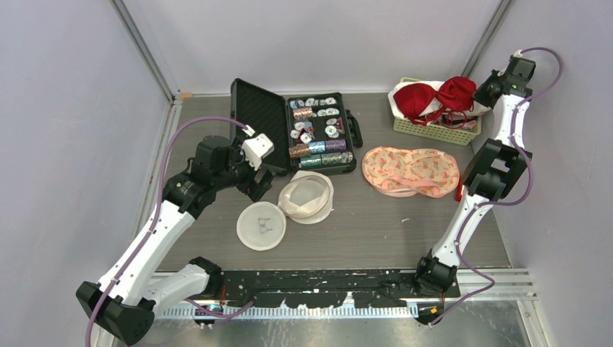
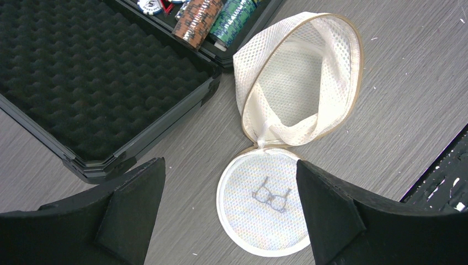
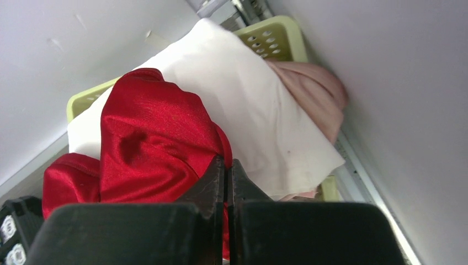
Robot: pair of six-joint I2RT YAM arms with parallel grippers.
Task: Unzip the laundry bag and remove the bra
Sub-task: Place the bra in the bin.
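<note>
The white mesh laundry bag (image 1: 307, 196) lies unzipped on the table, its round lid (image 2: 264, 207), marked with a bra drawing, folded out flat. The bag's inside (image 2: 292, 77) shows only mesh. My left gripper (image 2: 229, 163) hovers open above the lid, holding nothing; from above, the left gripper (image 1: 256, 184) is just left of the bag. A red satin bra (image 3: 149, 138) lies on the clothes in the green basket (image 1: 437, 130) at the back right. My right gripper (image 3: 227, 161) is shut, its tips pinching that bra's edge; the right gripper (image 1: 486, 90) sits by the basket's right end.
An open black case (image 1: 260, 119) of poker chips (image 1: 318, 148) stands behind the bag. A pink patterned cloth pouch lies on the table to the right of the case. White cloth (image 3: 259, 110) and pink cloth (image 3: 317, 94) fill the basket, close to the right wall.
</note>
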